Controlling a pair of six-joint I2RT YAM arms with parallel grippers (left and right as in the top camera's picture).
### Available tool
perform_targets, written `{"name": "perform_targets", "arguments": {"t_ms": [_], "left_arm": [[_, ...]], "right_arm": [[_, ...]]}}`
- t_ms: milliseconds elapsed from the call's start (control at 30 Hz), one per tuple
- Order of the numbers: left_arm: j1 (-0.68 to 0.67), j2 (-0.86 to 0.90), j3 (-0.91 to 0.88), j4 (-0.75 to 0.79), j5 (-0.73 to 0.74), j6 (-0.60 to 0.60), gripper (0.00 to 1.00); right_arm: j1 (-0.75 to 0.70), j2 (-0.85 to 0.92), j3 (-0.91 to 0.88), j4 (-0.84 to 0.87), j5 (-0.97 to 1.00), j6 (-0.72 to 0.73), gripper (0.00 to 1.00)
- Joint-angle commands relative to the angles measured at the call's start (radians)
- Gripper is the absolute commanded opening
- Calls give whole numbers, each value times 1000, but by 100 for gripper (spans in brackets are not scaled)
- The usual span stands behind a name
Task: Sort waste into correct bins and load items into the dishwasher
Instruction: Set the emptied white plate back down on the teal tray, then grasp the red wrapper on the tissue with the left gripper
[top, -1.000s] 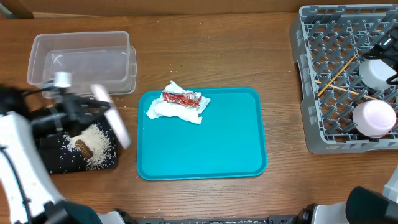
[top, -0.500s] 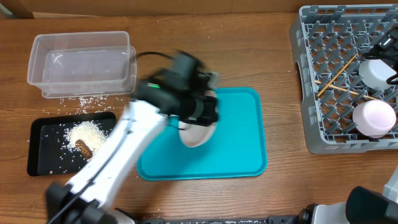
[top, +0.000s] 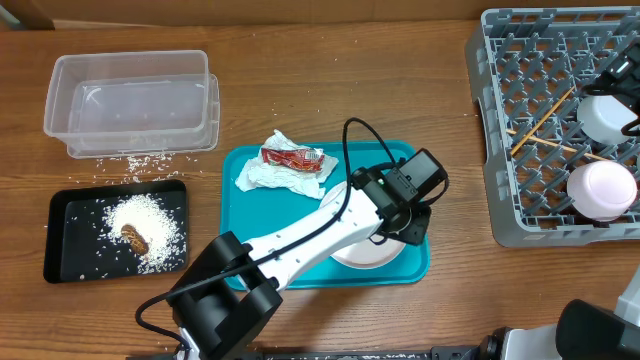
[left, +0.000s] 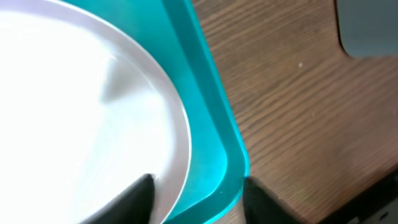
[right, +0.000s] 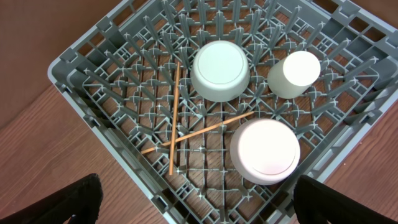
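Up and to the left of the teal tray (top: 262, 215) sits the clear tub (top: 130, 100), with loose rice grains (top: 130, 160) on the wooden table (top: 450, 120) along its near side. Directly left of the teal tray lies the black tray (top: 70, 245), carrying a heap of white rice (top: 150, 215) and the brown lump (top: 134, 237).

In the teal tray's upper left part rests the crumpled napkin (top: 275, 175), with the red wrapper (top: 292, 157) on top. In its lower right corner the white plate (top: 360, 255) lies flat. The left gripper (left: 198, 186) hangs over that corner, its jaws partly apart and gripping nothing. One finger is above the plate, the other just past the teal tray's outer rim.

Well right of the teal tray stands the grey dish rack (right: 93, 68). In it lie the crossed chopsticks (right: 176, 112), two upturned white bowls (right: 221, 70) and a smaller white cup (right: 294, 73). The right gripper (right: 200, 202) hovers above the rack with its jaws spread wide and nothing between them.
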Motion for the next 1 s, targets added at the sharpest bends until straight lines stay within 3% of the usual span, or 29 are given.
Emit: {"name": "perform_targets", "arguments": {"t_ms": [0, 133, 233, 367, 467, 600, 967], "left_arm": [[29, 5, 22, -32, -31, 10, 68], [86, 4, 108, -152, -92, 9, 72], [165, 4, 187, -267, -173, -76, 74], [306, 4, 212, -332, -195, -255, 99], [408, 5, 198, -364, -179, -404, 100], [519, 10, 173, -347, -169, -498, 100], [545, 87, 97, -200, -90, -558, 88]], "right_arm": [[1, -8, 2, 5, 9, 1, 100], [1, -8, 2, 5, 9, 1, 100], [1, -8, 2, 5, 9, 1, 100], [1, -8, 2, 5, 9, 1, 100], [1, -8, 2, 5, 9, 1, 100], [1, -8, 2, 5, 9, 1, 100], [1, -8, 2, 5, 9, 1, 100]]}}
